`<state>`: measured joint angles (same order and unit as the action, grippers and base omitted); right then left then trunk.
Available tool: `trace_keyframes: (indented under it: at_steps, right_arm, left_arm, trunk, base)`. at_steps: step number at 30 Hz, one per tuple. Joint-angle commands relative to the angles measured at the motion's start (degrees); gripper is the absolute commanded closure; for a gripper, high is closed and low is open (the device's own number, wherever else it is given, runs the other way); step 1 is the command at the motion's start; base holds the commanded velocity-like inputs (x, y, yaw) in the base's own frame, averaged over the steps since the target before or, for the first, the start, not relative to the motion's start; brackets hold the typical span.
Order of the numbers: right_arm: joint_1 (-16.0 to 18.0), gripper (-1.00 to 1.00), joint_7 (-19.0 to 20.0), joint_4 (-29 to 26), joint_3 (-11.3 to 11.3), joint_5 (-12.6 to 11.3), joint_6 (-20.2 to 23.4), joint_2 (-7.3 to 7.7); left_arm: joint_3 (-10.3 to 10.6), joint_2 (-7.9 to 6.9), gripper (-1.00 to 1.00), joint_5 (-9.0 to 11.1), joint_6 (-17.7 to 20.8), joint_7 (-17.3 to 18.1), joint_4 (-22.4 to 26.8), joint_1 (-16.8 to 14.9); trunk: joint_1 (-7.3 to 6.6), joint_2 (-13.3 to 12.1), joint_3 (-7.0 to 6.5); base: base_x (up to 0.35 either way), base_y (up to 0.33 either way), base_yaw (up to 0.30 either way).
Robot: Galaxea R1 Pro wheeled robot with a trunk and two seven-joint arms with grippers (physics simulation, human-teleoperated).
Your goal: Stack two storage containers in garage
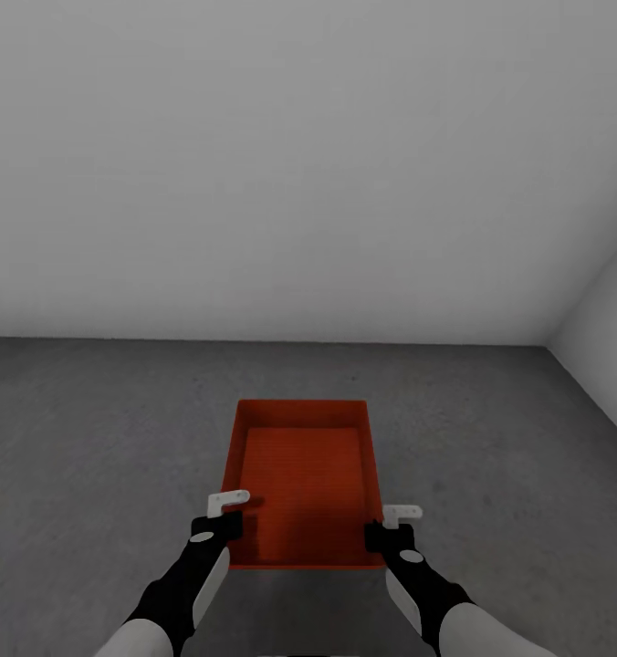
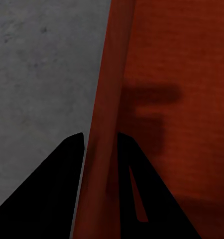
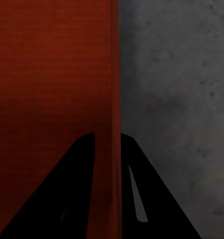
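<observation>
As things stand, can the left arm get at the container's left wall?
Yes, it seems already there: the left gripper straddles the left wall of the storage container, one finger outside, one inside. Nothing on the floor blocks it.

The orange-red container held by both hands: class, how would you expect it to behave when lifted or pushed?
The container probably flexes: each hand pinches a thin wall. Open and empty, it likely weighs little. Its broad flat base suggests sliding on the floor, not tipping.

One orange-red box [image 1: 301, 484] sits on one grey floor [image 1: 89, 420]. Two grippers, left [image 1: 224, 516] and right [image 1: 388, 527], and two white walls [image 1: 281, 164] are visible.
</observation>
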<state>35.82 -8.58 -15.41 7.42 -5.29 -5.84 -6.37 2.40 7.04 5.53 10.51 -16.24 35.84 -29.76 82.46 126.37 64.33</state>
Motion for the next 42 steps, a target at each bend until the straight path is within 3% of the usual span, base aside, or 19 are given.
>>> trace_keyframes:
  at_steps: [1, 42]
  right_arm:
    - [0.0, 1.00, -2.6, 0.0, -0.3, -0.4, -0.3, 0.40]
    - [0.0, 1.00, -2.6, 0.0, -0.3, -0.4, -0.3, 0.45]
  left_arm:
    - [-0.1, -0.09, 1.00, -0.6, 0.5, -0.8, 0.2, 0.0]
    - [-0.1, -0.09, 1.00, -0.6, 0.5, -0.8, 0.2, 0.0]
  trunk:
    - [0.21, 0.4, 0.22]
    - [9.21, 16.9, 7.58]
  base:
    - [0.000, 0.000, 0.000]
    - [0.000, 0.000, 0.000]
